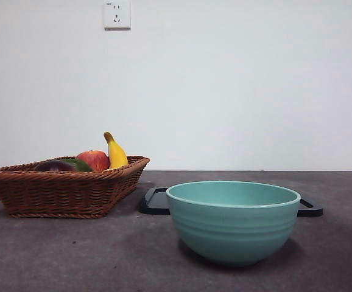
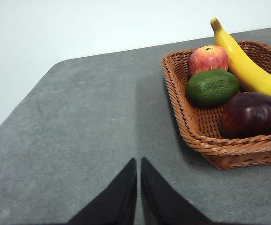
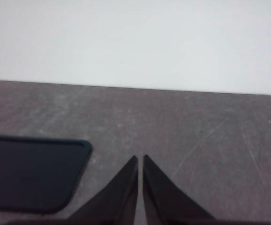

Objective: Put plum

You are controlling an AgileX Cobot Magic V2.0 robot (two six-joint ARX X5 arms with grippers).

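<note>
Plum (image 2: 250,114) sits in the wicker basket (image 2: 229,152), at the basket's near corner as the left wrist camera sees it, touching or almost touching the rim there. Beside it: green oval fruit (image 2: 212,86) just next to it, apple (image 2: 208,58) behind that, banana (image 2: 245,63) running along the far side with its end right by the plum. In the front view the plum (image 1: 53,165) barely clears the rim, mostly hidden behind wicker, basket (image 1: 60,191) at about 9 o'clock from the teal bowl (image 1: 232,220). Black tray (image 1: 156,201) lies behind the bowl. Left gripper (image 2: 139,161) has its jaws closed, tips nearly touching, nothing held, hanging over bare table (image 2: 79,131); from those tips the plum is at roughly 2 o'clock, well apart, basket wall in between. Right gripper (image 3: 140,159) also closed and empty, over open table with only the black tray (image 3: 30,171) near it; no fruit in its view. Judgement: left arm is the nearer one, so the pick should be its job. Plum is round, no real long axis, so approach angle is set more by neighbours: the rim on one side, the green fruit and the banana tip on others. Jaws need to open first, then come down over the rim. Nothing started yet; likely drop is the bowl, though the task doesn't say.
</note>
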